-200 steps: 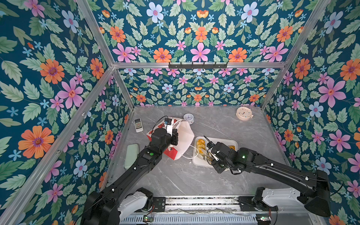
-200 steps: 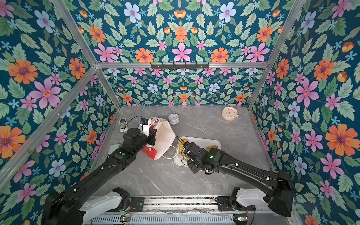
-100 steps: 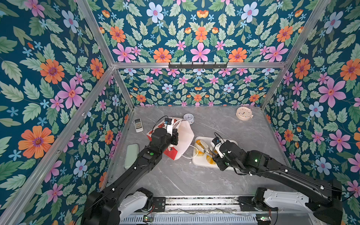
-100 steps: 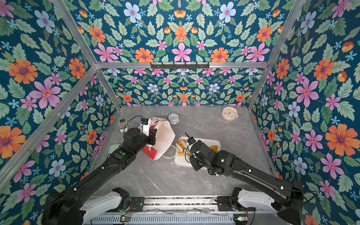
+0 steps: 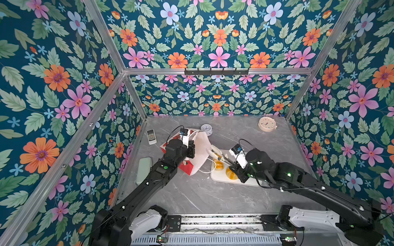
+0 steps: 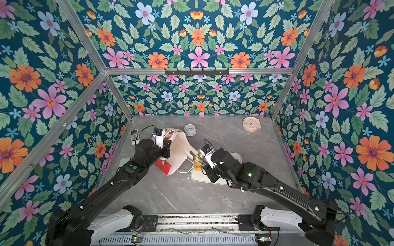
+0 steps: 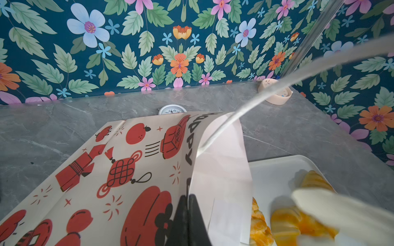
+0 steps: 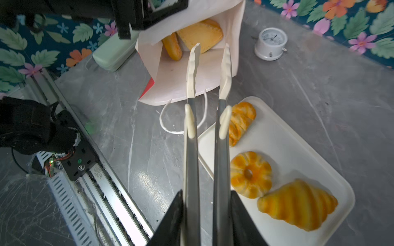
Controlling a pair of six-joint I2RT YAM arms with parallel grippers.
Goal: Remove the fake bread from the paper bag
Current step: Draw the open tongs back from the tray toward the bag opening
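Two arms of the tongs (image 8: 190,149) sat clamped in the right gripper (image 8: 205,217), nearest; their white tips stood slightly apart and empty at the mouth of the paper bag (image 8: 170,85). The step in hand was judged a further reach inside, best done with the tips kept low along the bag's lower wall, spread wider, then closed across a pastry's thin side. Beside the tongs, the white tray (image 8: 298,149) held the croissant (image 8: 298,205), fluted bun (image 8: 250,174) and twist loaf (image 8: 241,121). Farther on, the bag lay on its side holding the triangular pastry (image 8: 202,35) and a narrower golden piece (image 8: 172,48). The left gripper (image 7: 188,221), fully closed, pinched its upper edge, propping the mouth open.
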